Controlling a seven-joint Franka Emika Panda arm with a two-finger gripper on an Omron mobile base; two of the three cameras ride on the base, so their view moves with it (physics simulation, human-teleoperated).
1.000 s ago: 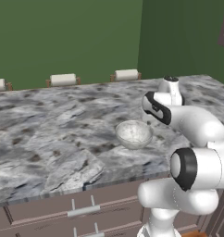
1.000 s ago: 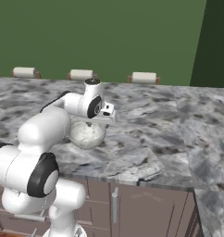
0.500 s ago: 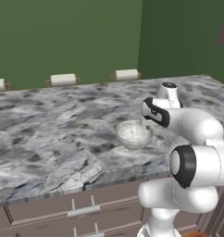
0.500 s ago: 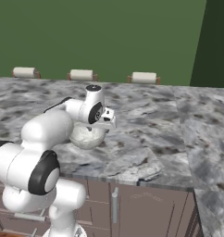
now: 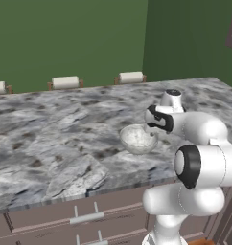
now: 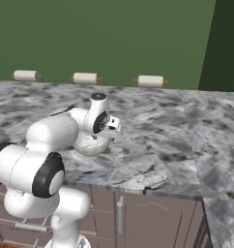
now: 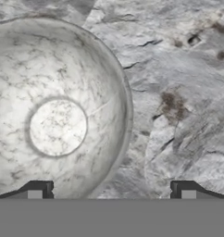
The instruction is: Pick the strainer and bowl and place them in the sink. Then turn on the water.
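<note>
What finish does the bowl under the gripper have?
Speckled silvery-grey, marbled like the counter; the bowl shows best in the hand view.

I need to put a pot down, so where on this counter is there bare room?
Free: the marble counter left of the bowl, and the stretch behind it toward the green wall. Crowded: right at the bowl, where the open gripper hangs over its rim.
</note>
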